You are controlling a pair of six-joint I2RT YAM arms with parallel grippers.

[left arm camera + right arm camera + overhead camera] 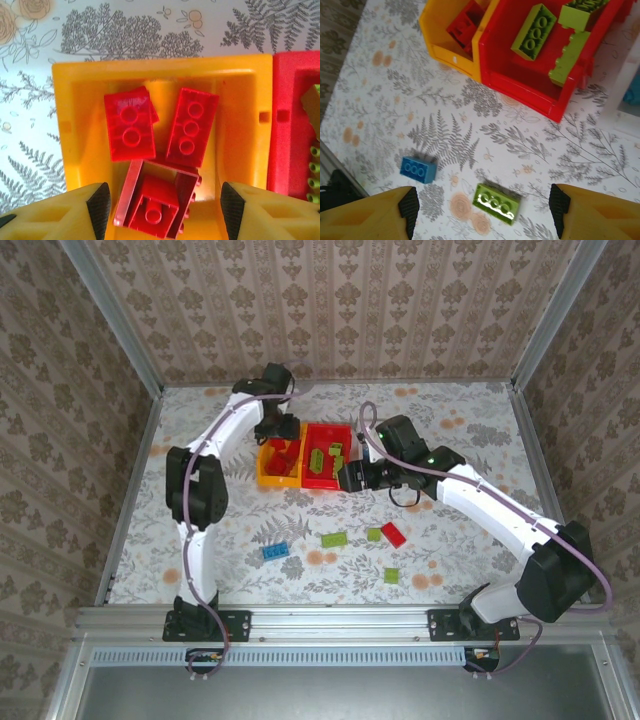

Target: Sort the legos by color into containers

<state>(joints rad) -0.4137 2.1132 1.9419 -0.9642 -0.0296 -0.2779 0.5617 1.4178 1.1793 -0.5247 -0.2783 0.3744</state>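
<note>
The table (480,440) carries the orange-yellow bin (160,65) and the red bin (520,95), touching side by side. Red bricks (129,127) lie in the former and lime green bricks (534,31) in the latter. The left gripper (164,205) hovers over the orange-yellow bin, fingers spread wide, holding nothing. The right gripper (484,207) hovers above the table, likewise wide apart and empty, over a loose green brick (497,202), with a blue brick (418,169) nearby. Expect each brick to be light, rigid and smooth-sided. Grip across the two flat long sides, below the studs.
</note>
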